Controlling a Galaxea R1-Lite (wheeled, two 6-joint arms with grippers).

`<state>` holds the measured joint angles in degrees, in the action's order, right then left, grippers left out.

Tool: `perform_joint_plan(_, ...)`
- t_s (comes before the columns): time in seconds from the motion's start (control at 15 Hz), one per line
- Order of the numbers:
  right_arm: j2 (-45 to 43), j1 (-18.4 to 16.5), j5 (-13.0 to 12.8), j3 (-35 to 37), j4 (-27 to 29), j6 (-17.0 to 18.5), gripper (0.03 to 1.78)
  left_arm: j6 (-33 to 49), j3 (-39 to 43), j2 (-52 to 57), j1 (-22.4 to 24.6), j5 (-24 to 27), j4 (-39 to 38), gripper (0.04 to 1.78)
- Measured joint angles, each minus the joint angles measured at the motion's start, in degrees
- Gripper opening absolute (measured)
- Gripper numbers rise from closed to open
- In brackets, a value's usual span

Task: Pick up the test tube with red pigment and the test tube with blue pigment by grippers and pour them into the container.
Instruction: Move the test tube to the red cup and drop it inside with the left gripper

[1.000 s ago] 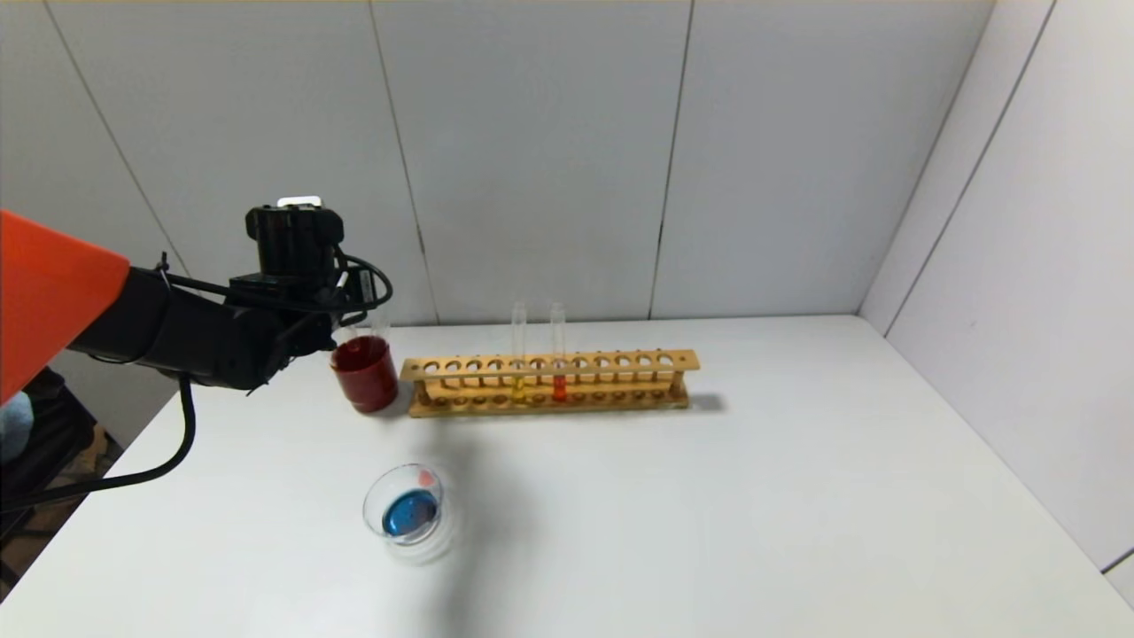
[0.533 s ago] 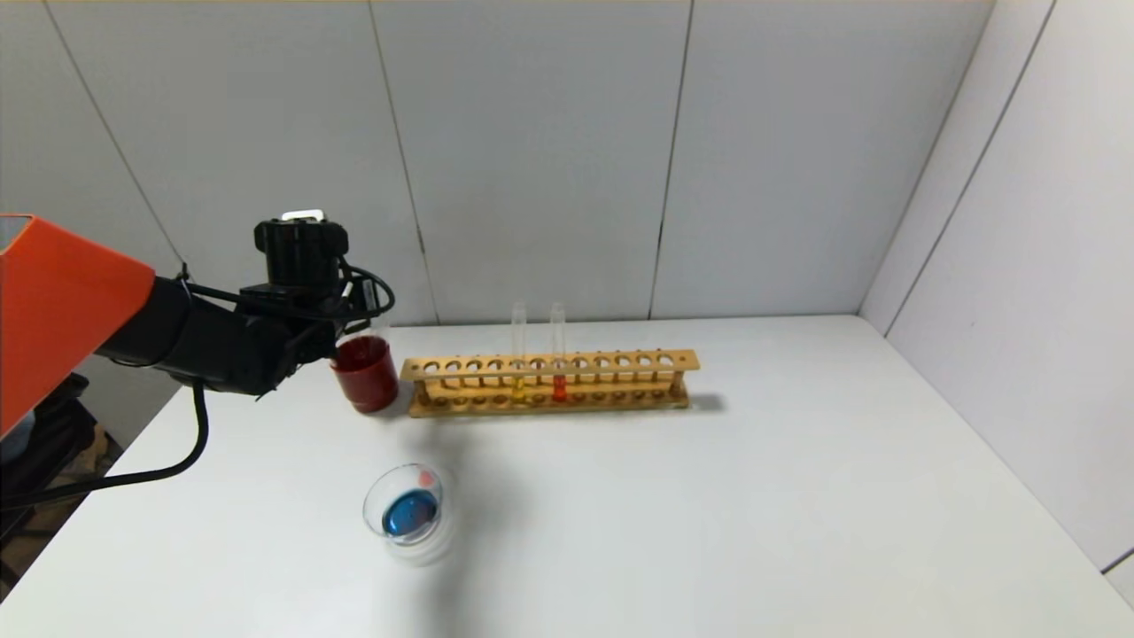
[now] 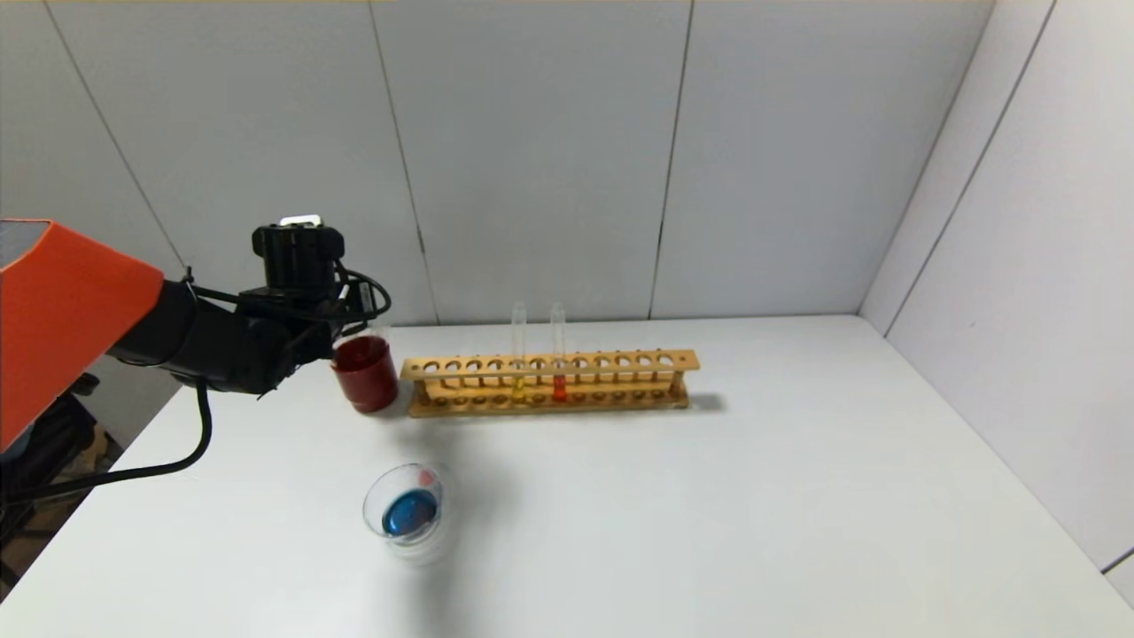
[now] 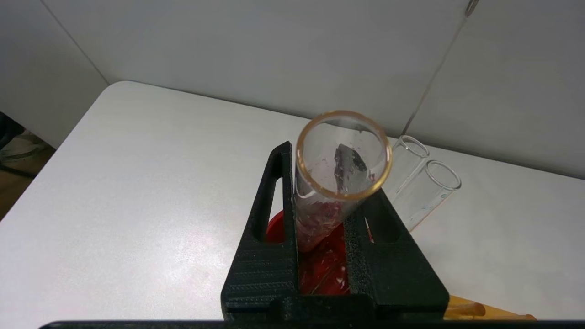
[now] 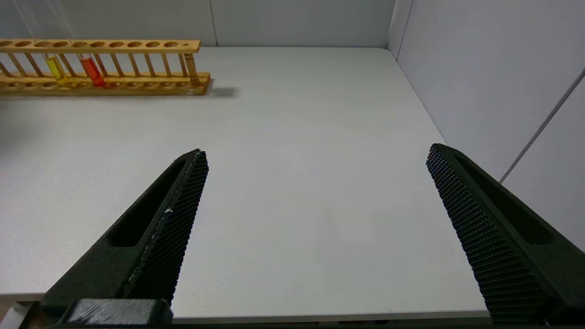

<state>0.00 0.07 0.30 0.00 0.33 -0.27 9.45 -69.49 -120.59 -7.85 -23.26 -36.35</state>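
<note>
My left gripper (image 3: 341,341) is at the back left, over the dark red cup (image 3: 365,377). In the left wrist view the gripper (image 4: 329,183) is shut on a clear test tube (image 4: 340,155) with an orange-tinted rim and no liquid showing; its lower end is inside the cup (image 4: 320,269). Another test tube with red pigment (image 3: 558,359) stands in the wooden rack (image 3: 620,363). No tube holding blue liquid is in view. The container (image 3: 368,505), a clear dish at front left, holds blue liquid and a red speck. My right gripper (image 5: 316,151) is open and empty above the table's near edge.
A yellow-liquid tube (image 3: 518,359) stands beside the red one in the rack. Two bare clear tubes (image 4: 425,187) lean in the cup. Grey walls close the back and right sides. The rack also shows in the right wrist view (image 5: 105,84).
My left gripper has come down a little with the tube, lowering it into the dark red cup. Nothing else has moved.
</note>
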Motion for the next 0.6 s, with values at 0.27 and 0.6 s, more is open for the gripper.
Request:
perform_joint_plan(0.27, 0.0, 0.0, 0.02, 0.0, 0.0, -0.02, 1.75, 0.0, -0.5, -1.16, 0.05, 0.37, 0.0, 0.33)
perform_joint_plan(0.6, 0.0, 0.0, 0.02, 0.0, 0.0, 0.0, 1.75, 0.05, -0.55, -1.84, 0.05, 0.94, -0.27, 0.33)
